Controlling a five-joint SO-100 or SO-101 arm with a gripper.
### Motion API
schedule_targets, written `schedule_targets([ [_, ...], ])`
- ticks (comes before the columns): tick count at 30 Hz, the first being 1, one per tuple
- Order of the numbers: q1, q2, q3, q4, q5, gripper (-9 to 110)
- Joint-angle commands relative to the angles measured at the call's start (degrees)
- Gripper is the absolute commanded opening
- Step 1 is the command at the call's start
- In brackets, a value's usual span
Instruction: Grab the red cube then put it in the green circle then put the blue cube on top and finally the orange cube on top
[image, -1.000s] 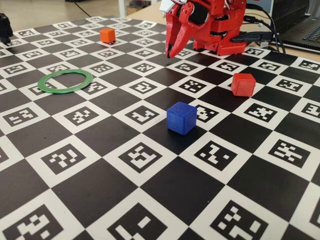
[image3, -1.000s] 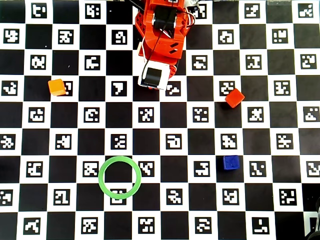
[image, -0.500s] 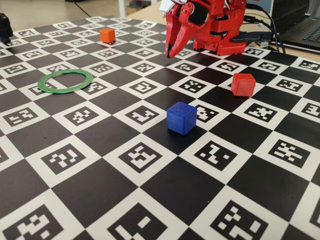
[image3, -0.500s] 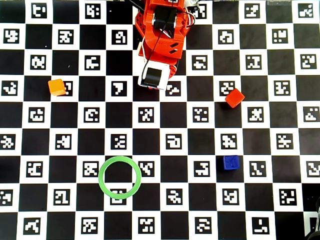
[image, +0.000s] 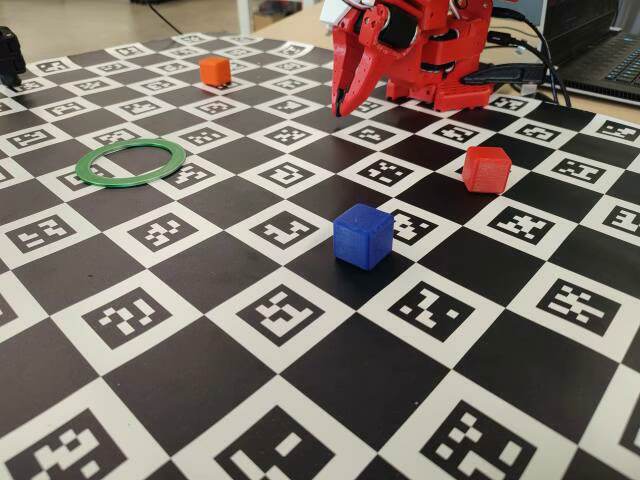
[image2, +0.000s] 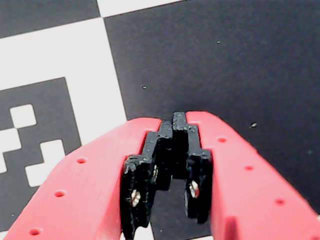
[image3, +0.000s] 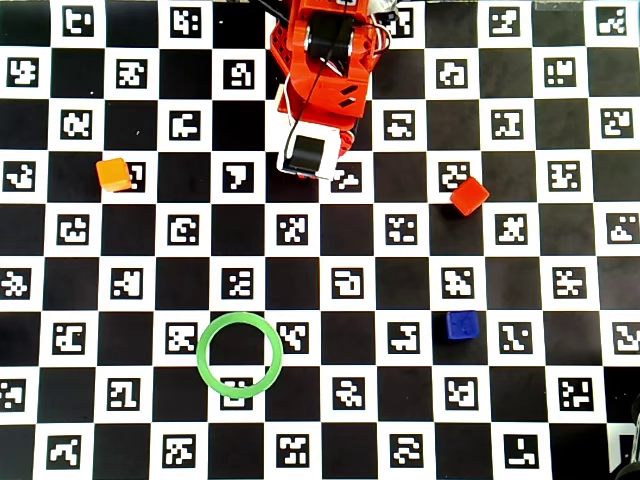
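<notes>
Three cubes on checkered tabletop (image: 250, 420), well apart: one red cube (image: 487, 168), one blue cube (image: 363, 236), one orange cube (image: 214, 70). One green circle (image: 131, 161), its centre bare. Claw (image2: 179, 119) pressed together, holding nothing.

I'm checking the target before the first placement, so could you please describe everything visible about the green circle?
The green circle is a thin, flat ring of matte green material with an open centre. It lies flat on the checkered marker mat, and the mat's squares show through its middle. Nothing sits inside it or touches it; all three cubes and the arm are well away.
</notes>
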Motion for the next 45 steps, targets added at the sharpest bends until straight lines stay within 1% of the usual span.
schedule_targets([
  [1, -1.4, -1.8, 0.3, -1.9, 2.2, -5],
  [4, -3.6, -8.3, -7.6, -2.9, 7.2, -5],
  [8, -6.7, -16.9, -20.1, -1.7, 16.9, -5],
  [11, -8.7, -21.9, -29.0, -0.4, 25.9, -5],
  [13, -11.1, -24.9, -34.7, 3.1, 30.8, -5],
  [17, -17.9, -31.5, -44.5, 10.6, 40.8, 0],
  [19, -21.0, -36.2, -49.3, 13.9, 45.1, 1],
  [22, -25.3, -42.7, -55.3, 17.1, 50.5, 6],
  [26, -31.6, -49.6, -60.8, 19.2, 57.6, 10],
  [32, -39.6, -57.6, -66.3, 18.7, 68.2, 17],
  [37, -42.2, -62.2, -70.6, 16.7, 75.5, 29],
  [41, -43.6, -65.6, -72.3, 14.6, 79.7, 35],
  [45, -45.0, -70.2, -75.5, 14.9, 87.1, 40],
])
